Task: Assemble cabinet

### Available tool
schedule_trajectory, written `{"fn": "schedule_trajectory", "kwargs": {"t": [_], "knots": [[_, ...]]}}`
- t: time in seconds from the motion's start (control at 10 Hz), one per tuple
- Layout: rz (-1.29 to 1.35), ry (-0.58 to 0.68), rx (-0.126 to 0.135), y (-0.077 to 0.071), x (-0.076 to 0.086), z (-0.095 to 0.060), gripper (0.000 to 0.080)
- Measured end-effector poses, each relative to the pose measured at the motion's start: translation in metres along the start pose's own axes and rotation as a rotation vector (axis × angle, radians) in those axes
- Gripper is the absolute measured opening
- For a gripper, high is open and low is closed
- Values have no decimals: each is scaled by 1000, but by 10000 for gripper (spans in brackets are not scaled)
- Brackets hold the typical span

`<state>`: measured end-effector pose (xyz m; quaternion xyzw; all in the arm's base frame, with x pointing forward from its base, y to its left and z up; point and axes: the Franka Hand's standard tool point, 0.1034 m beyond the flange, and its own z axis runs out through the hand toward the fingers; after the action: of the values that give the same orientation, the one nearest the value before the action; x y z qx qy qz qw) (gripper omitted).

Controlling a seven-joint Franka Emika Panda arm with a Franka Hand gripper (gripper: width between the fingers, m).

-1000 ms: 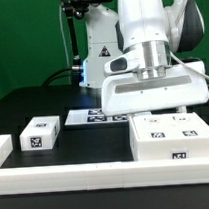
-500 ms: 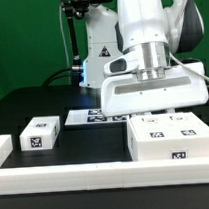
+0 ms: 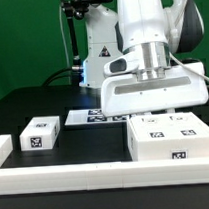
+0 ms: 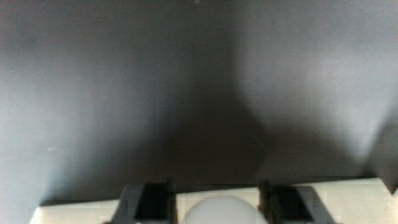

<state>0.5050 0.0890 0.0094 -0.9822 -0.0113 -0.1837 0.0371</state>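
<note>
The cabinet [image 3: 173, 136], a large white box with tag markers on top and front, sits on the black table at the exterior view's right. My gripper [image 3: 153, 108] hangs right over its rear top edge, and its fingertips are hidden behind the cabinet. In the wrist view the gripper [image 4: 221, 205] shows two dark fingers [image 4: 150, 200] set apart. A rounded white shape lies between them, and the cabinet's pale surface [image 4: 80, 212] runs past both. The fingers seem to grip the rounded white shape.
A small white tagged block [image 3: 39, 134] stands at the exterior view's left. The marker board [image 3: 88, 116] lies behind it, mid-table. A white rail [image 3: 67, 175] runs along the front edge, with a white end piece [image 3: 1, 147] at far left.
</note>
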Motion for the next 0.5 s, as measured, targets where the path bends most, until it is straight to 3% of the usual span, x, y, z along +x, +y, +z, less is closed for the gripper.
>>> {"fn": "schedule_trajectory", "kwargs": {"t": [0.2,0.5], "knots": [[2,-4,0,0,0,0,215],[19,-59,17,-4,10,-26,215]]}}
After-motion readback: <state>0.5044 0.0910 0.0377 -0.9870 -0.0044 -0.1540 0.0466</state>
